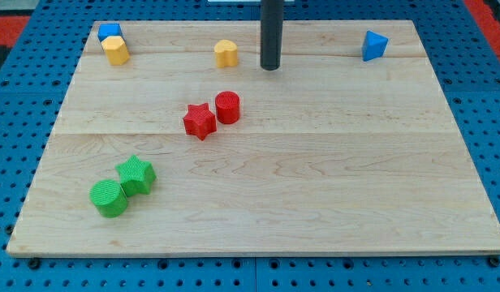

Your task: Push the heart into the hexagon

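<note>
Standing right of yellow heart (226, 53) | my tip (270, 67) apart; yellow hexagon (115, 50) far left

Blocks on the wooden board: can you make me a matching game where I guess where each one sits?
Things:
1. blue triangle
2. green cylinder
3. yellow heart
4. red star

Places:
A. near the view's bottom left
B. just left of my tip
C. the view's top right corner
D. touching the red cylinder

Pairs: 1-C, 2-A, 3-B, 4-D

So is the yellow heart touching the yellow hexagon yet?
No. The yellow heart sits apart from the yellow hexagon, bare board between; my tip is right of it.
</note>
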Controlling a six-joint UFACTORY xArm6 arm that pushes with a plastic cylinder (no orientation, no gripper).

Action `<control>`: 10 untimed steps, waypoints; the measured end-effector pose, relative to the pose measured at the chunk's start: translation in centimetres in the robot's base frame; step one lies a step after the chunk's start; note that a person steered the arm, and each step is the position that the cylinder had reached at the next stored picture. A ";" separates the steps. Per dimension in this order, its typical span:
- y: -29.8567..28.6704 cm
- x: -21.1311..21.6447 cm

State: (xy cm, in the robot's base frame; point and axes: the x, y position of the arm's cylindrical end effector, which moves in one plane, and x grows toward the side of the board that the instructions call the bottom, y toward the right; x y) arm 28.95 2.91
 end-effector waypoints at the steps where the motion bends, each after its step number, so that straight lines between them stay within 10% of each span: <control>1: -9.8 -1.6; 7: -21.2 -1.8; 10: 16.9 1.4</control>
